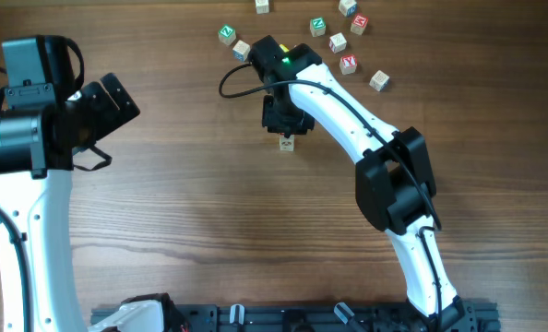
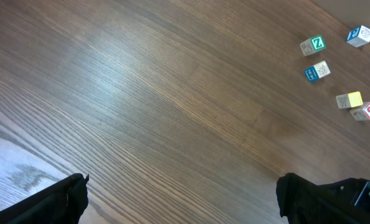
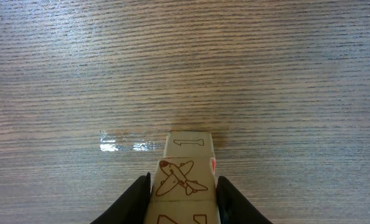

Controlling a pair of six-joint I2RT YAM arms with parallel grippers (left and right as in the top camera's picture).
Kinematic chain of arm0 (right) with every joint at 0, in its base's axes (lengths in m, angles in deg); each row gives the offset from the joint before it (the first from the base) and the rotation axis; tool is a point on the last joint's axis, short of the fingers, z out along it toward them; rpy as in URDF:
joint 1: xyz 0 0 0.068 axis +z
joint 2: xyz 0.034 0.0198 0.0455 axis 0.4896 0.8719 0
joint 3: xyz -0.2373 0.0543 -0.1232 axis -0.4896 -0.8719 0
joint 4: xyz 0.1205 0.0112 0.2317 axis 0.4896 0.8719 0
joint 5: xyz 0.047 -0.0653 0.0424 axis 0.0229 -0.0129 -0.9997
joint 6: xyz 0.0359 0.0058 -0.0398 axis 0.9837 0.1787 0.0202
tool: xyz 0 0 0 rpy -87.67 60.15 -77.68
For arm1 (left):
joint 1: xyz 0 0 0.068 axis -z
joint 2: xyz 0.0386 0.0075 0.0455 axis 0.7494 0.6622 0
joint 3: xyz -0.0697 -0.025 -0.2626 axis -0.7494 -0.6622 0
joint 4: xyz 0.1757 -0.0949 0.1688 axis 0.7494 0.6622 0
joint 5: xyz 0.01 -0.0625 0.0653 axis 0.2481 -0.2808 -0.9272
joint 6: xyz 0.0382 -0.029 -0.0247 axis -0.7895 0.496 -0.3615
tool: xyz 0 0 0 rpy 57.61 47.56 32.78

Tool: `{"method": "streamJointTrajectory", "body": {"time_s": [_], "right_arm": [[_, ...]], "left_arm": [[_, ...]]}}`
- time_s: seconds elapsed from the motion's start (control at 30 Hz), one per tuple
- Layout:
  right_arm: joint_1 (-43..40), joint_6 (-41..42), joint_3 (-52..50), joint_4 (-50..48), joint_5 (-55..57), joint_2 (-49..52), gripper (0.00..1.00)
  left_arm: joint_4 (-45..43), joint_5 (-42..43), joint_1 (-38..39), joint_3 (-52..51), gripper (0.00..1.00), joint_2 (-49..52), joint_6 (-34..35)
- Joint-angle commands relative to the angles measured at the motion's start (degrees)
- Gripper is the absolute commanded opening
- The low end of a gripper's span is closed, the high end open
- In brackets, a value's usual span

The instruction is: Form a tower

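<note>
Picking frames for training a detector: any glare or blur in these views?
Right wrist view: small bright glare streak on the table left of the tower; left wrist view: washed-out pale sheen at lower left; overhead view: evenly lit, sharp, no glare.

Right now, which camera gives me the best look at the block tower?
The right wrist view: the tower fills the foreground inside the right hand, stacked faces readable. Overhead shows only its top peeking from under the hand. The left wrist view misses it.
</note>
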Motion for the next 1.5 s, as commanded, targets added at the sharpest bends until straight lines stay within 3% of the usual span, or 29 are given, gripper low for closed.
{"method": "streamJointTrajectory", "body": {"time_s": [0.0, 0.07, 0.2, 0.27, 0.9, 1.47], "right_arm": [[0.0, 0.7, -0.2, 0.0, -0.5, 1.5, 0.34], [0.0, 0.7, -0.2, 0.0, -0.5, 1.5, 0.39], [0.0, 0.6, -0.2, 0.0, -0.5, 1.5, 0.68], [0.0, 0.6, -0.2, 0.0, -0.5, 1.5, 0.73], [0.0, 0.2, -0.2, 0.0, -2.6, 4.7, 0.72], [0.0, -0.9, -0.2, 0.9, -2.6, 5.0, 0.49]], "left_arm": [[-0.2, -0.3, -0.2, -0.1, 1.00, -0.8, 0.6], [-0.2, -0.3, -0.2, -0.1, 1.00, -0.8, 0.6], [-0.2, -0.3, -0.2, -0.1, 1.00, -0.8, 0.6], [-0.2, -0.3, -0.2, -0.1, 1.00, -0.8, 0.6], [-0.2, -0.3, -0.2, -0.1, 1.00, -0.8, 0.6], [-0.2, -0.3, -0.2, -0.1, 1.00, -0.8, 0.6]]}}
